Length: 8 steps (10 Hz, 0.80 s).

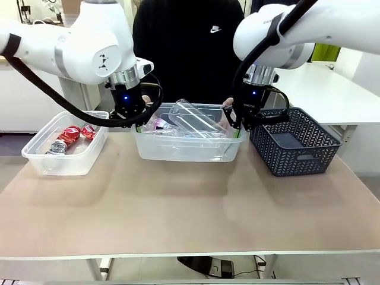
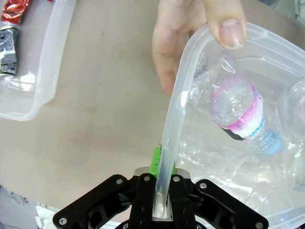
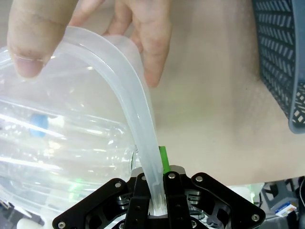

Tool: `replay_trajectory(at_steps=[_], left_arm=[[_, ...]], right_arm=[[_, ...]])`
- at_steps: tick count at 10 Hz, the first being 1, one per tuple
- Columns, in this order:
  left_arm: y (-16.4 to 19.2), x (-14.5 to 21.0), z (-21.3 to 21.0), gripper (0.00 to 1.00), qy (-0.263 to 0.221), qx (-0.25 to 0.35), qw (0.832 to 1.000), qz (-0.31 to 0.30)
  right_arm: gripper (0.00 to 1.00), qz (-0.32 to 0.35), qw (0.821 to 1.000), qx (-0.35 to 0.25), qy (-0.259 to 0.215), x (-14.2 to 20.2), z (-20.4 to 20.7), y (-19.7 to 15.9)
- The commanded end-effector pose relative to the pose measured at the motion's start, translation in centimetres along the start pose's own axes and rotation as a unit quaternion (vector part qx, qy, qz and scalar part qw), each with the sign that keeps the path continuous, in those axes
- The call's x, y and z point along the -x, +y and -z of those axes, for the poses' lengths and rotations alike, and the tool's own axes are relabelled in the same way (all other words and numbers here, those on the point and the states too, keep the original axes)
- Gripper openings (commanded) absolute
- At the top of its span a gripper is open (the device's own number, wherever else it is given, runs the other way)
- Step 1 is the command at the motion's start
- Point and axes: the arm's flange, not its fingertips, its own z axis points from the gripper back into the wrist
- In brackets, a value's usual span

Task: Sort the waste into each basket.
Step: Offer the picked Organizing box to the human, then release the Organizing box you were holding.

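Front view: middle tub [image 1: 189,151] is held long axis left-right above tabletop [image 1: 190,208], bottles [image 1: 193,119] inside | left tool [image 2: 161,164] pinches its left rim, right tool [image 3: 157,164] its right rim | pink-label bottle [image 2: 233,107] points cap down-right in left wrist view, print unreadable | cans [image 1: 71,135] in left tub [image 1: 41,155]

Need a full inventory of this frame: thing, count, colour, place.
Rectangular plastic tubs: two, clear; small tub table left, large tub centre.
Crushed metal drink cans: at least two, red-and-silver, in the small tub.
Plastic bottles: several, clear, in the large tub; exact count unclear; one with pink label, blue cap.
Lattice-walled basket: one, dark blue-grey, table right.
Table: one, beige.
Person's hands: two, gripping the large tub's far corners.
Left tool: shut on the large tub's rim.
Right tool: shut on the opposite rim.
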Motion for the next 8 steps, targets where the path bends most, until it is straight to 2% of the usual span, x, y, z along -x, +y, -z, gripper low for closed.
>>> replay_trajectory(at_steps=[1, 7, 8], left_arm=[[0.17, 0.44, -0.21, 0.04, -0.001, 0.004, 1.000, -0.004], [0.17, 0.44, -0.21, 0.04, -0.001, 0.004, 1.000, -0.004], [0.17, 0.44, -0.21, 0.04, -0.001, 0.004, 1.000, -0.004]], right_arm=[[0.03, -0.002, 1.000, -0.002, -0.005, 0.54, -0.20, 0.27], [0.03, -0.002, 1.000, -0.002, -0.005, 0.54, -0.20, 0.27], [0.08, -0.001, 1.000, 0.000, 0.000, 0.07, -0.01, 0.09]])
